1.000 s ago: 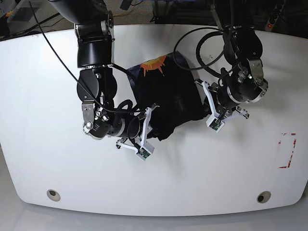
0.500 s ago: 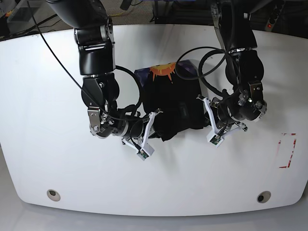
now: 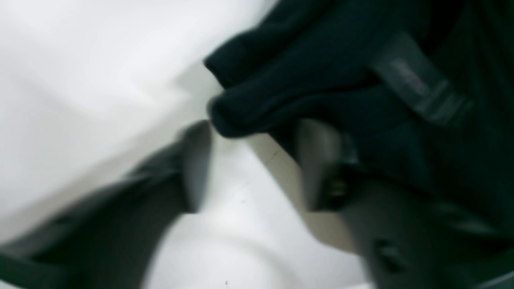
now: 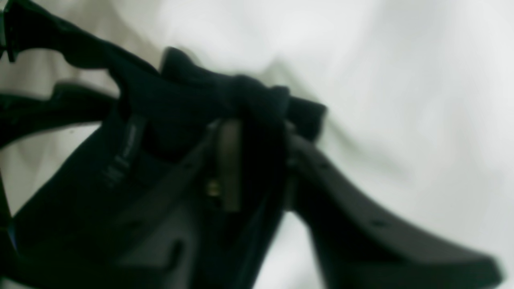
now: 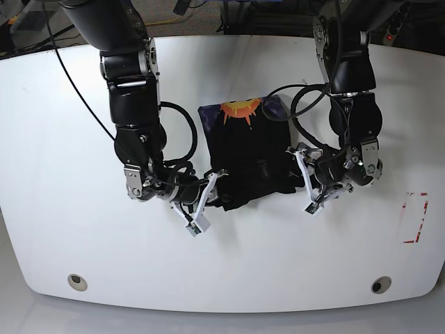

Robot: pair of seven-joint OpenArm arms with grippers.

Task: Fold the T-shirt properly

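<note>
The black T-shirt (image 5: 247, 146) lies bunched in a rough fold at the middle of the white table (image 5: 278, 264), its sun graphic (image 5: 245, 110) at the far edge. My right gripper (image 5: 212, 186) is at the shirt's near-left corner. In the right wrist view this gripper (image 4: 261, 132) is shut on a thick wad of the black cloth (image 4: 180, 104). My left gripper (image 5: 300, 167) sits at the shirt's right edge. In the left wrist view the left gripper (image 3: 255, 130) is open, white table showing between its fingers (image 3: 196, 164), and a rolled hem of the T-shirt (image 3: 321, 72) rests at their tips.
A red rectangular marking (image 5: 415, 218) is on the table at the right. Two round holes (image 5: 77, 281) (image 5: 379, 284) sit near the front edge. Black cables (image 5: 188, 139) loop from both arms beside the shirt.
The shirt has shifted right and toward the front edge, and has bunched narrower. Both arms have stayed roughly where they were.
</note>
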